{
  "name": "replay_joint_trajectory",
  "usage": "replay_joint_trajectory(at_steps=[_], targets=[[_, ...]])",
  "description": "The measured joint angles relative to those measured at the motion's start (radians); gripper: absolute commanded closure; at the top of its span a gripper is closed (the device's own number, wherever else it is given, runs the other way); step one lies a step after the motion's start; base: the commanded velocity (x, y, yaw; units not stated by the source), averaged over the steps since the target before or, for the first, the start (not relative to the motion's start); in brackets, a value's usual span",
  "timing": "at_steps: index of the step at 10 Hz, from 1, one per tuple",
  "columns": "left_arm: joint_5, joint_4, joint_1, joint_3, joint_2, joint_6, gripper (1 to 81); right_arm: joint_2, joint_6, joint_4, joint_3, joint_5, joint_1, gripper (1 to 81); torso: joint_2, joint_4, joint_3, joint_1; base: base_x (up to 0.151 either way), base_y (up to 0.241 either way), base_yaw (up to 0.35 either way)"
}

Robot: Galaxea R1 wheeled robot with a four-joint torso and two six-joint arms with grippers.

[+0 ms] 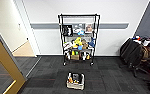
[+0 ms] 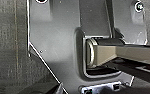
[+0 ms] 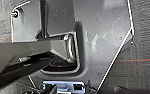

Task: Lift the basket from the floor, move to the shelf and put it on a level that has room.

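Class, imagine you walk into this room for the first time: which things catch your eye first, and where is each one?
The tall black wire shelf stands against the white wall, its middle tiers crowded with colourful items while its top level looks bare. In front of it, the basket sits alone on the dark grey floor. A yellow-edged frame leans at the left.

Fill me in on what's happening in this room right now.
Nothing is being handled at this moment. The basket sits on the dark carpet floor with a few items inside, out in front of the black wire shelf against the wall. The shelf's lower tiers are crowded with things, while its top level looks bare. A chair draped with dark clothing stands to the right.
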Motion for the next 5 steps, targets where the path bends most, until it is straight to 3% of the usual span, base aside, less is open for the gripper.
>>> replay_joint_trajectory(at_steps=[5], targets=[[-0.004,0.000,-0.006,0.000,0.001,0.000,1.0,0.000,0.000,0.000,-0.003,0.003,0.003,1.0,0.000,0.000,0.000,0.001,0.114,0.000,0.000]])
